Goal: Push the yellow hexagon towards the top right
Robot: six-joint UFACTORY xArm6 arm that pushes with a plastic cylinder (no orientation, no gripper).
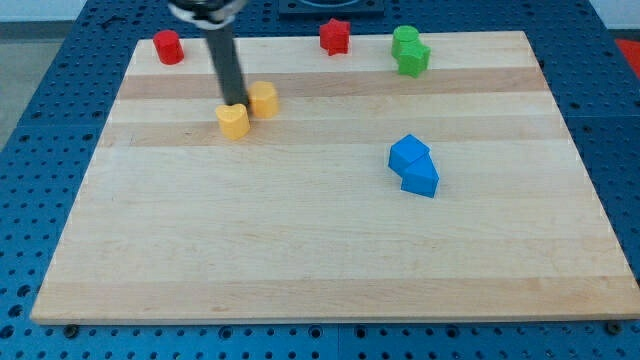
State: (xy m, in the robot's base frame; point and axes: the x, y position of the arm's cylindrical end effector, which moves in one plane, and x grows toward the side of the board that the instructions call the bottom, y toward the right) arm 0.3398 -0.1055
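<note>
My tip (233,103) sits on the wooden board (320,250) in its far-left part, wedged between two yellow blocks; the rod rises from it toward the view's top, leaning slightly left, and its upper end is blurred; there is no pincer on this arm — just the bare rod, so nothing is gripped and there is no opening to report

The yellow hexagon (264,99) lies just right of my tip, touching it or very nearly so — I cannot tell which; the other yellow block (232,121), a rounded shape I cannot make out exactly, lies just nearer than my tip and a little left, its far edge right at the rod's end; the two yellow blocks stand apart from each other, with the rod in the gap

Along the far edge of the board: a red cylinder (167,46) near the far-left corner, well apart from my tip; a red star-like block (335,36) right of centre; and further right a green pair, a green cylinder (404,40) with a second green block (415,59) touching it on its near-right side

Right of the board's middle two blue blocks touch: a blue cube-like block (408,154) and, just nearer and right of it, a blue wedge-like block (421,179); both are well apart from my tip and the yellow blocks
</note>
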